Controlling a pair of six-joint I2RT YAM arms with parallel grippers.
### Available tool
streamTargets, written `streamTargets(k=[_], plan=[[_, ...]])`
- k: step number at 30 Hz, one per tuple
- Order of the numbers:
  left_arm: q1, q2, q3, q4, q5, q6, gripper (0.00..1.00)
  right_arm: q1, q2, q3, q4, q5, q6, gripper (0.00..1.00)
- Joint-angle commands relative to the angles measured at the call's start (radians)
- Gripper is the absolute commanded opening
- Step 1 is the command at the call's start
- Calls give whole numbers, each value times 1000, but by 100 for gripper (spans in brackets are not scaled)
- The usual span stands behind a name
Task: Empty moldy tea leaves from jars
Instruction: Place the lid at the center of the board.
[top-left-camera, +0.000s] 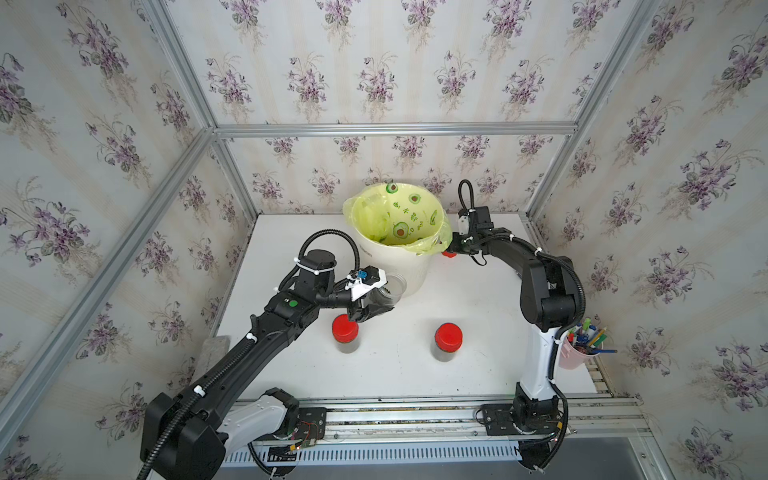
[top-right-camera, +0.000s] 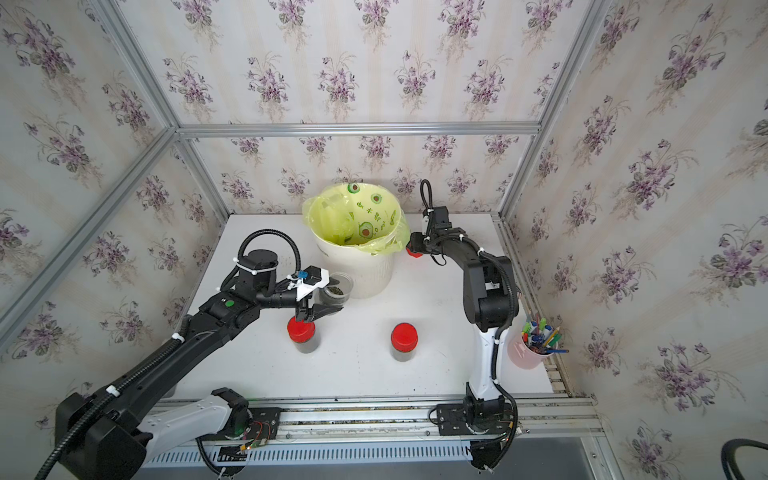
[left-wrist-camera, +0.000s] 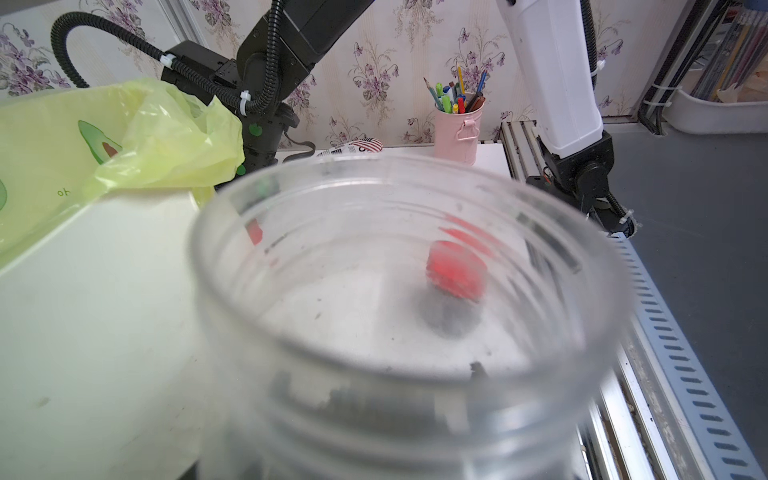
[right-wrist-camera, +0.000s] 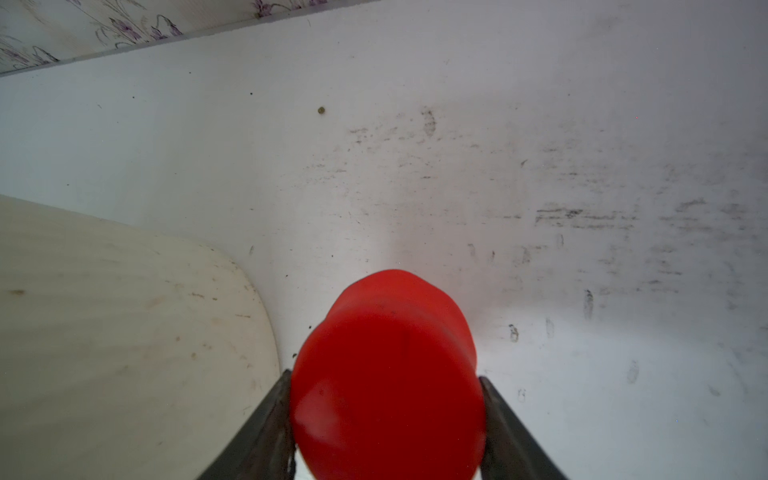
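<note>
1. Jars, three in all, are at the white table (top-left-camera: 395, 378), the largest thing you see.
2. White bin (top-left-camera: 401, 272) stands at the back middle of the table. A yellow-green liner (top-left-camera: 374, 216) printed with avocados is folded over its rim.
3. Pink cup (top-left-camera: 573, 357), full of pens and pencils, sits at the table edge just beside the right arm (top-left-camera: 536, 365).
4. Left gripper (top-right-camera: 328, 309) is closed tight on the open jar (top-right-camera: 337, 286), which has no lid. You find this jar tilted, just beside the front wall of the bin and lower than its rim. It does not touch the table. In the left wrist view its clear mouth is blurred and fills most of the picture.
5. Right gripper (right-wrist-camera: 388, 415) clamps the red lid (right-wrist-camera: 388, 361) between its two dark fingers (right-wrist-camera: 266, 428). It is low and just beside the bin, on the right arm's side.
6. Two closed jars stand upright at the front of the table, well apart. The left closed jar (top-left-camera: 345, 338) is partly under the left gripper in both top views, and the right closed jar (top-left-camera: 448, 343) is near the middle. Each wears a red screw lid.
7. Tea leaves (top-right-camera: 334, 291) lie as dark greenish bits inside the open jar. The walls of both closed jars look pale grey.
</note>
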Motion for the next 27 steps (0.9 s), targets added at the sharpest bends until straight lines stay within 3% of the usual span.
streamTargets(k=[1, 20, 27], plan=[[1, -1, 7, 24, 4, 11, 54, 1, 23, 15, -9, 16, -9, 33], [1, 1, 7, 24, -3, 15, 54, 15, 129, 93, -49, 1, -8, 42], [1, 5, 9, 21, -15, 19, 54, 18, 152, 108, -66, 2, -17, 51]])
